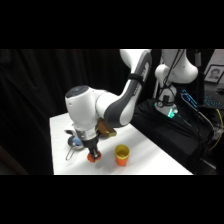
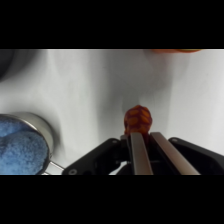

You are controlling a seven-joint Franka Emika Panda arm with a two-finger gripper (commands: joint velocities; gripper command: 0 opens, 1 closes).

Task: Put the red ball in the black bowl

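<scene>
The red ball (image 2: 137, 119) is small, bumpy and red-orange, and it sits between the tips of my gripper (image 2: 139, 133), low over the white table. In the side view the gripper (image 1: 93, 153) comes straight down near the table's front edge, with the red ball (image 1: 93, 158) at its tips. The fingers (image 2: 141, 152) lie close together and are shut on the ball. A dark shape (image 2: 7, 61) fills the wrist view's upper left corner; I cannot tell whether it is the black bowl. The side view does not show the bowl.
A silver handled pan (image 1: 75, 142) with a bluish inside (image 2: 20, 145) stands just left of the gripper. A yellow-orange cup (image 1: 121, 154) stands upright to its right. Dark equipment and cables sit beyond the table's right edge (image 1: 165, 155).
</scene>
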